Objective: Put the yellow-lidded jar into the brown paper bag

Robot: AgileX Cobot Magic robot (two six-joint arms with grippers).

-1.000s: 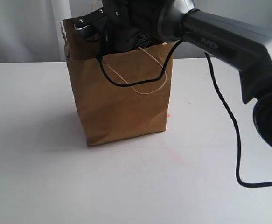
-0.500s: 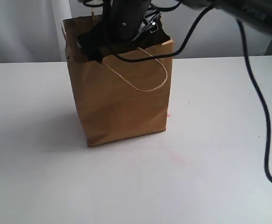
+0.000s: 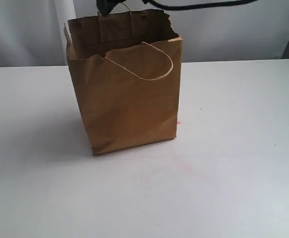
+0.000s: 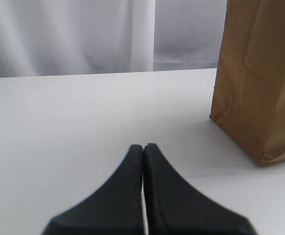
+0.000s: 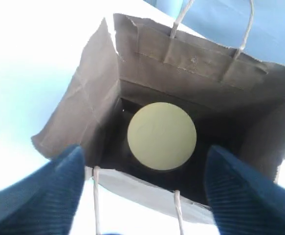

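The brown paper bag (image 3: 124, 99) stands upright on the white table, its torn rim open. Looking down from above in the right wrist view, the yellow-lidded jar (image 5: 162, 135) rests at the bottom of the bag (image 5: 191, 63); only its round lid shows. My right gripper (image 5: 144, 169) hangs open above the bag's mouth, holding nothing; in the exterior view just a dark bit of it (image 3: 107, 5) shows at the top edge. My left gripper (image 4: 143, 147) is shut and empty, low over the table beside the bag (image 4: 257, 78).
The white table (image 3: 223, 173) stretches around the bag. A pale curtain (image 4: 74, 34) hangs behind it. A black cable (image 3: 199, 5) crosses the top of the exterior view.
My right arm has lifted up out of the bag and almost out of the exterior view. The jar stays inside the bag.
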